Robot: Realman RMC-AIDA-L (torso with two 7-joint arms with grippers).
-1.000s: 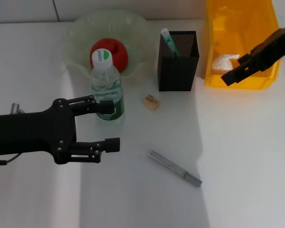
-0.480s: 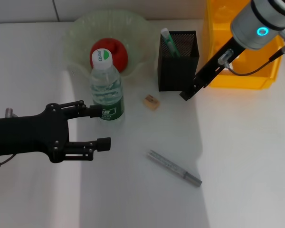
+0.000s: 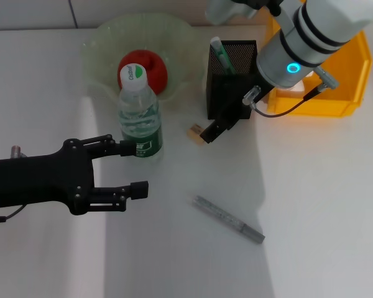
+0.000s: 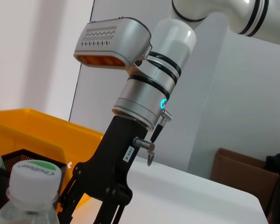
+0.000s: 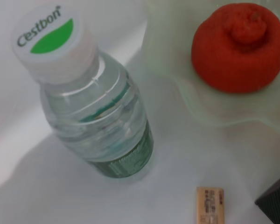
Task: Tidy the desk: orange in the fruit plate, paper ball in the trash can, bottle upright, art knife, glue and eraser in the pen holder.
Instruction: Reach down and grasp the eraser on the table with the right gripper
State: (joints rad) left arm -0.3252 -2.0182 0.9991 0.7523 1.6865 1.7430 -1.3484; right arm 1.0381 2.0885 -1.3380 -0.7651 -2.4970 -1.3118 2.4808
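The bottle (image 3: 138, 118) stands upright on the desk (image 3: 311, 205), in front of the fruit plate (image 3: 99, 43) that holds the orange (image 3: 150, 69). My left gripper (image 3: 137, 167) is open and empty just in front of the bottle. My right gripper (image 3: 210, 131) is low over the eraser (image 3: 194, 131), its fingers apart in the left wrist view. The right wrist view shows the eraser (image 5: 210, 205), the bottle (image 5: 102, 130) and the orange (image 5: 240, 46). A green-white glue stick (image 3: 221, 54) stands in the pen holder (image 3: 233, 93). The silver art knife (image 3: 229, 219) lies on the desk. The paper ball is hidden behind my right arm.
The trash can (image 3: 354, 81) stands at the back right, partly behind my right arm. The pen holder is right beside the right gripper. The left wrist view shows the bottle cap (image 4: 35, 175) and the trash can (image 4: 37, 130).
My right arm has swung left from over the trash can, past the pen holder, down to the eraser. My left gripper has drawn back slightly from the bottle and stays open.
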